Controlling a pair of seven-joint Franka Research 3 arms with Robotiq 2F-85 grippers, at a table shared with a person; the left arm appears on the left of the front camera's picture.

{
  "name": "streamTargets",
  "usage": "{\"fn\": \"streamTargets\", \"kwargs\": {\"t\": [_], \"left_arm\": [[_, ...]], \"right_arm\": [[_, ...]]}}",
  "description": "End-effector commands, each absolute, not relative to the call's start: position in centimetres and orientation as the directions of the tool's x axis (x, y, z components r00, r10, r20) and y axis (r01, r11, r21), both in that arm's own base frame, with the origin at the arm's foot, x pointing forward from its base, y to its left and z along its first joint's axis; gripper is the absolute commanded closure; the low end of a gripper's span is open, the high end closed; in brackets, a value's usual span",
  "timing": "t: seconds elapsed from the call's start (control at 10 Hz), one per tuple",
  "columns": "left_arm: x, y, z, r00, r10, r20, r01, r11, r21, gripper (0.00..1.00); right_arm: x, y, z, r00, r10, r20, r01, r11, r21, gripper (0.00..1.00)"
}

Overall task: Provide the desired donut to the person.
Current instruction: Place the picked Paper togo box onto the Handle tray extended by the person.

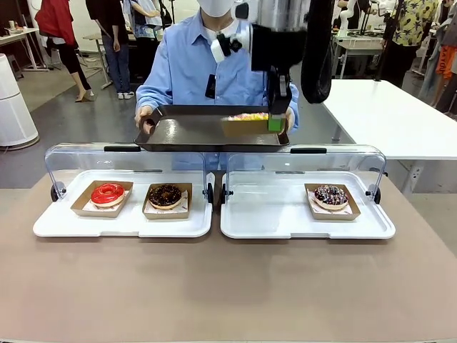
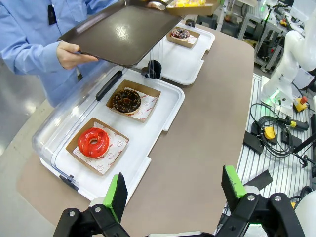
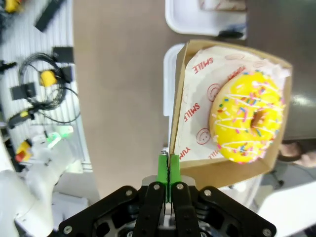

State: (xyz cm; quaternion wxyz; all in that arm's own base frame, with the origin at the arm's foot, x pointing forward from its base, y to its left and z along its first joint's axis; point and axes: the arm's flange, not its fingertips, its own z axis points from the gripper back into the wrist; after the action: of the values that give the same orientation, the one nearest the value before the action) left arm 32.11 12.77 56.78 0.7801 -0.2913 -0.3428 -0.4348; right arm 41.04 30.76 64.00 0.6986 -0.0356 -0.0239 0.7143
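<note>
The right pincer pinches the thin cardboard box of the yellow sprinkled donut above a smooth dark tray; the left pincer gapes empty.

From the front I get just a thin yellow strip of the donut; the near wall of its cardboard box and my right pincer cover the rest. One hand of the person sits mostly behind that pincer. On the left wrist camera the top edge cuts the box off, and the print on the paper liners is too small to read. On the right wrist camera, fingers at the frame's edge are cropped and blurred
</note>
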Motion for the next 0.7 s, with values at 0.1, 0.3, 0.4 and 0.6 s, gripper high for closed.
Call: {"fn": "streamTargets", "kwargs": {"t": [0.1, 0.3, 0.4, 0.6], "left_arm": [[32.1, 12.7, 56.8, 0.386, -0.479, 0.788, 0.879, 0.452, -0.155, 0.00], [32.1, 12.7, 56.8, 0.386, -0.479, 0.788, 0.879, 0.452, -0.155, 0.00], [32.1, 12.7, 56.8, 0.386, -0.479, 0.788, 0.879, 0.452, -0.155, 0.00], [32.1, 12.7, 56.8, 0.386, -0.479, 0.788, 0.879, 0.452, -0.155, 0.00]], "right_arm": [[44.1, 30.7, 68.5, -0.075, 0.997, -0.019, -0.976, -0.077, -0.204, 0.99], [48.1, 29.7, 67.8, -0.088, 0.996, -0.016, -0.979, -0.089, -0.184, 0.99], [50.6, 29.0, 66.6, -0.117, 0.993, -0.001, -0.980, -0.116, -0.163, 0.99], [53.4, 28.2, 63.6, -0.176, 0.984, 0.029, -0.979, -0.172, -0.106, 0.99]]}}
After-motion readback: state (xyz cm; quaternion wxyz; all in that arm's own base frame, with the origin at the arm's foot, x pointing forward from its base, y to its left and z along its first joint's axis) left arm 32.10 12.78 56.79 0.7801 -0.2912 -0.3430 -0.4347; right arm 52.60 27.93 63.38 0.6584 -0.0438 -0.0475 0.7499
